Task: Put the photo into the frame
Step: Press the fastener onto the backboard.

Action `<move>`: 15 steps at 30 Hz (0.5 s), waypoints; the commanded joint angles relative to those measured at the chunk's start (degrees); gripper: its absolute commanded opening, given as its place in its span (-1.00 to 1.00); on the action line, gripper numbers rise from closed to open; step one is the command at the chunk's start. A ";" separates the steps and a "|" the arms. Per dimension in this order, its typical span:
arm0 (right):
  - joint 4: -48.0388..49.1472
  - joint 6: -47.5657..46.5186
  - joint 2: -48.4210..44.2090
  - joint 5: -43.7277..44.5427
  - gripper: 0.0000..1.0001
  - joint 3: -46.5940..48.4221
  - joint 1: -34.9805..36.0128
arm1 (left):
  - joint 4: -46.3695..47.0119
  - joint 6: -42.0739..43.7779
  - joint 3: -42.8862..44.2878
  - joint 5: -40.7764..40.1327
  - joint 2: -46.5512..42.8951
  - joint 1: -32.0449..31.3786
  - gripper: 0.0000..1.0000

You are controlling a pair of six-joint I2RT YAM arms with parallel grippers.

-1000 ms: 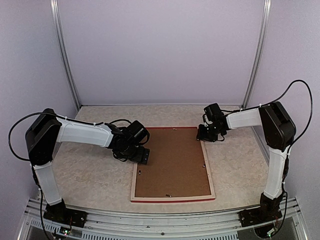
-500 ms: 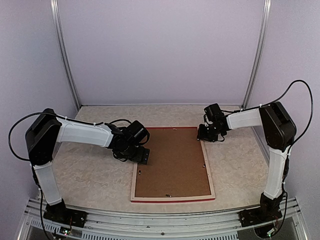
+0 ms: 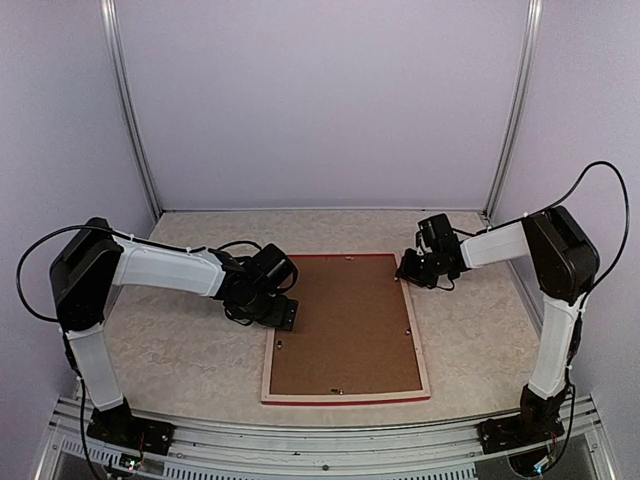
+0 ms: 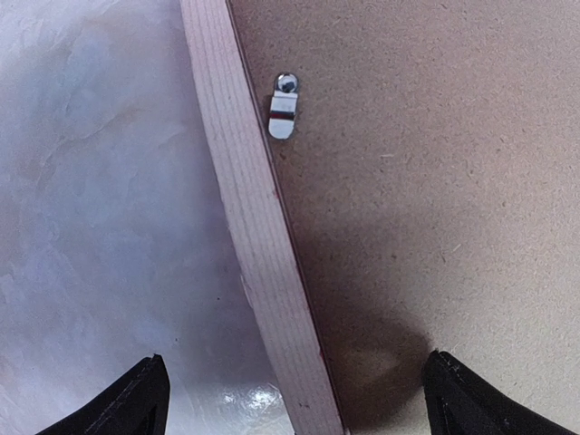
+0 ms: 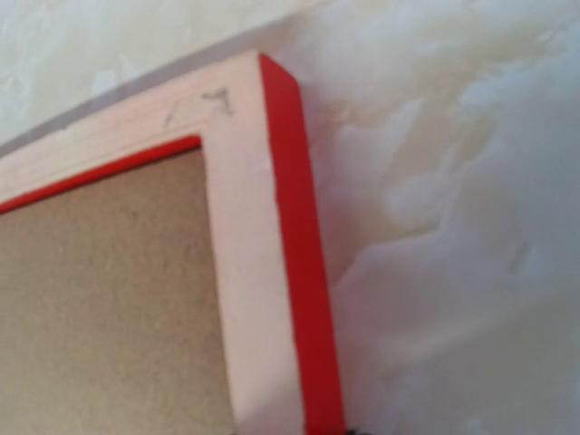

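The frame (image 3: 268,372) lies face down on the table, pale wood back up and its red outer edge showing. A brown backing board (image 3: 345,335) fills it. The photo is hidden. My left gripper (image 3: 285,318) is open and low over the frame's left rail (image 4: 245,199), one fingertip (image 4: 145,399) over the table and the other over the board. My right gripper (image 3: 405,272) sits at the frame's far right corner (image 5: 245,227). Its fingers do not show in the right wrist view, so its state is unclear.
Small metal turn clips hold the backing board; one (image 4: 283,107) sits by the left rail, and another (image 3: 408,330) by the right rail. The beige mottled table (image 3: 180,350) is enclosed by pale walls with upright metal posts (image 3: 128,110).
My right gripper has turned slightly in place at the frame's far corner. The left arm and the frame have not moved.
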 commanded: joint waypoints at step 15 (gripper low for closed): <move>-8.48 0.03 0.64 -2.20 0.20 3.28 -0.37 | 1.15 0.35 -0.71 -0.28 -2.19 0.59 0.93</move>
